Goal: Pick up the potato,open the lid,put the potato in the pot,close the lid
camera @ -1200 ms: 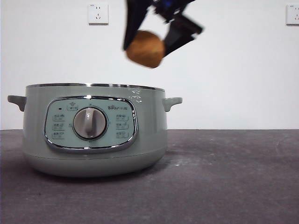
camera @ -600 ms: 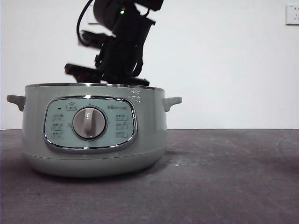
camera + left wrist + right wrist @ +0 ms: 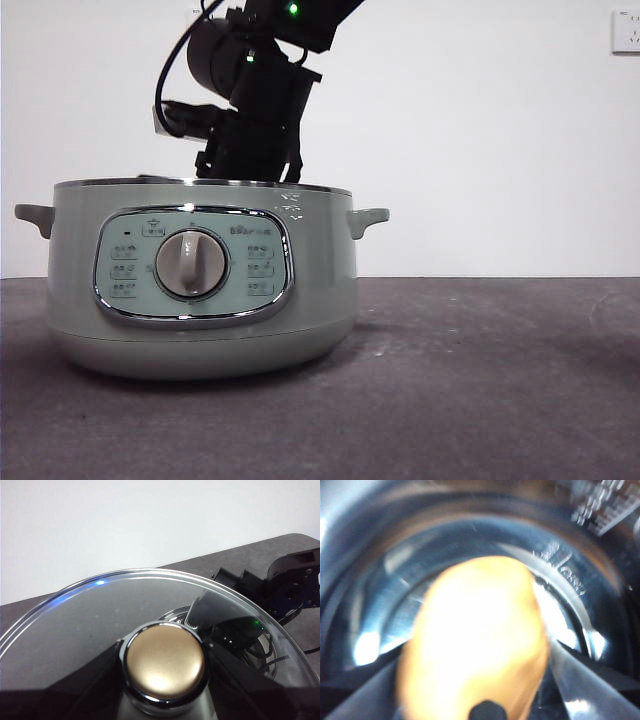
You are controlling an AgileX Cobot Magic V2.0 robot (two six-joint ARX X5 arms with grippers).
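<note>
The right gripper [image 3: 480,680] is opening to release the potato [image 3: 472,640] low inside the pot [image 3: 200,280]. The left gripper [image 3: 164,680] clamped the lid [image 3: 90,615] by its knob, held aside toward nine o'clock.

Pot [image 3: 205,280] sits on the table [image 3: 480,380], left of centre in the front view, a wall [image 3: 480,130] behind it. Right gripper [image 3: 475,680] reaches down from above into the pot's open top with the potato [image 3: 475,640] between its jaws, inside the pot's inner wall [image 3: 385,565]. Left gripper [image 3: 162,667] holds the lid [image 3: 85,620] by the knob [image 3: 164,661], off the pot, with the right arm [image 3: 287,587] beyond the lid's rim.
</note>
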